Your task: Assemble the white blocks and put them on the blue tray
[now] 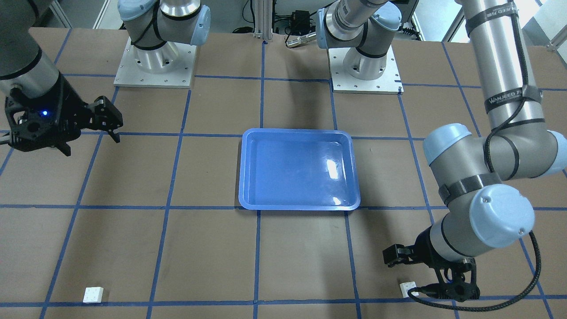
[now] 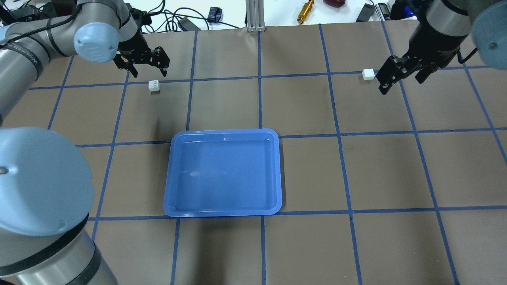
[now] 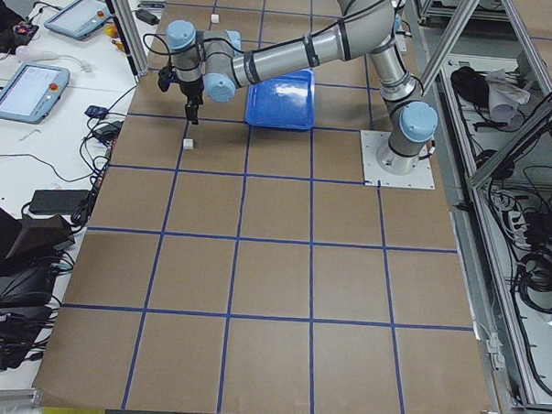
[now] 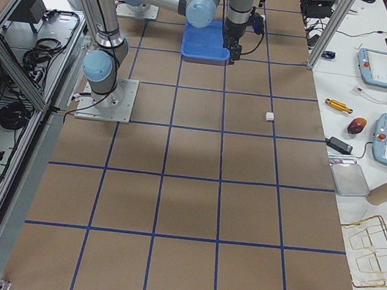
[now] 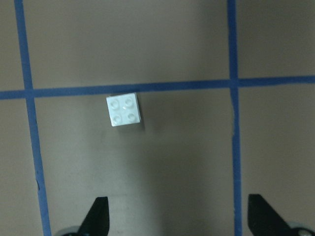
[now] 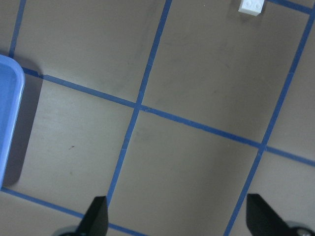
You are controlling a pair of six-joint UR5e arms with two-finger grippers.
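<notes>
White blocks (image 1: 93,294): two small square bricks of smooth moulded plastic, studs up. Both rest on the matt brown worktop (image 1: 212,248), well apart from each other and from the blue tray (image 1: 299,135).

Front-facing view: the left block (image 1: 408,289) lies just beside the black cable of the left end effector (image 1: 425,274). The right block (image 1: 93,294) lies just beside a blue tape line (image 1: 177,304). The right end effector (image 1: 92,144) hangs well apart from it.

Overhead view: the tray is glossy and shallow, with rounded corners and a raised rim. Its long axis runs across the robot, edges parallel to the tape grid. The left end effector (image 2: 149,74) has its jaws wide; the left block (image 2: 154,85) sits near the fingertips, not between them. Cables and a brass cylinder (image 2: 305,8) lie beyond the far edge.

Left side view: the near arm reaches past the tray, its end effector above the left block (image 3: 188,144). Teach pendants (image 3: 29,91) lie on the adjoining bench.

Right side view: the right block (image 4: 269,116) lies uncovered.

Left wrist view: the left block (image 5: 124,109) shows four round studs. Being square, it has no long axis. It is turned slightly off the tape line, one edge touching it. The fingers (image 5: 98,216) are spread wide, nothing gripped.

Right wrist view: the fingers (image 6: 96,216) are equally wide, nothing gripped. The right block (image 6: 252,6) is cut by the top edge; the tray rim (image 6: 7,113) is at the left.
</notes>
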